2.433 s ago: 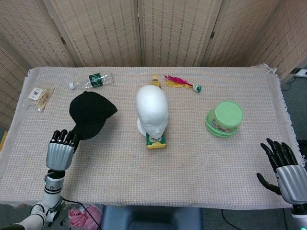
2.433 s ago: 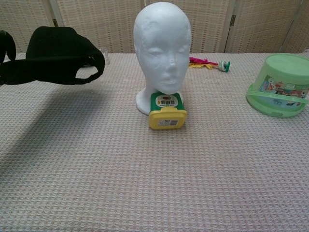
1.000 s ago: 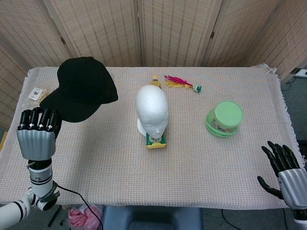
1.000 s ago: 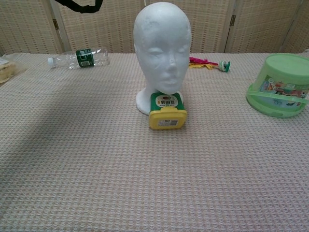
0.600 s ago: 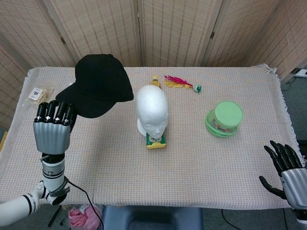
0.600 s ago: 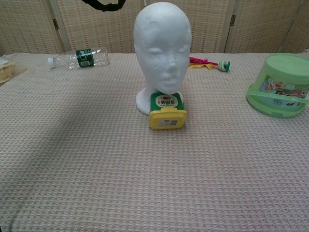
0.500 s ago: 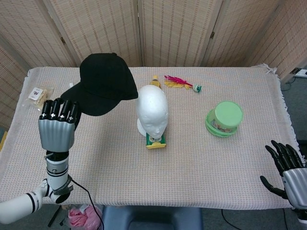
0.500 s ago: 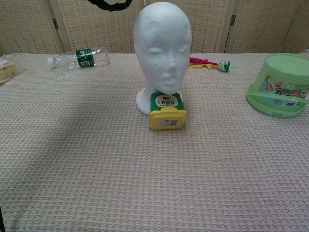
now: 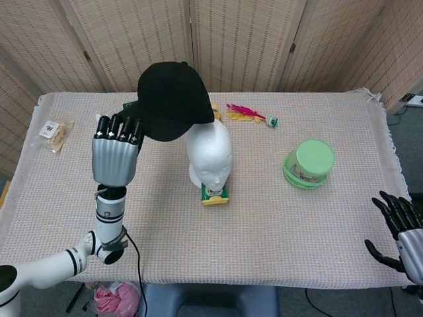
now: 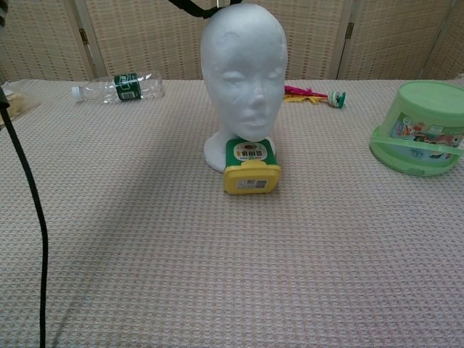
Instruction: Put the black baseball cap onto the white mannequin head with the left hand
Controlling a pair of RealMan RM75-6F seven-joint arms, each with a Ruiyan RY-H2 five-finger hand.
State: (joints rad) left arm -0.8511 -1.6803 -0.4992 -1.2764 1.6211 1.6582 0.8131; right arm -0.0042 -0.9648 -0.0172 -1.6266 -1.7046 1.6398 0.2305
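The black baseball cap (image 9: 173,99) hangs in the air, its crown overlapping the upper left of the white mannequin head (image 9: 210,155). My left hand (image 9: 115,153) holds the cap by its brim from the left, fingers curled upward. In the chest view the mannequin head (image 10: 244,72) stands upright at centre, and only the cap's rear strap (image 10: 203,7) shows at the top edge, just left of the crown. My right hand (image 9: 403,234) stays low off the table's front right corner, fingers spread and holding nothing.
A yellow-green box (image 9: 215,193) lies against the mannequin's base. A green lidded tub (image 9: 308,163) stands to the right, a pink feather toy (image 9: 248,113) at the back. A plastic bottle (image 10: 119,85) and a snack bag (image 9: 51,132) lie at the left. A black cable (image 10: 29,181) hangs at the chest view's left.
My left hand has lifted the cap off the table and carried it up and to the right, until it overlaps the mannequin head. The right hand has barely moved.
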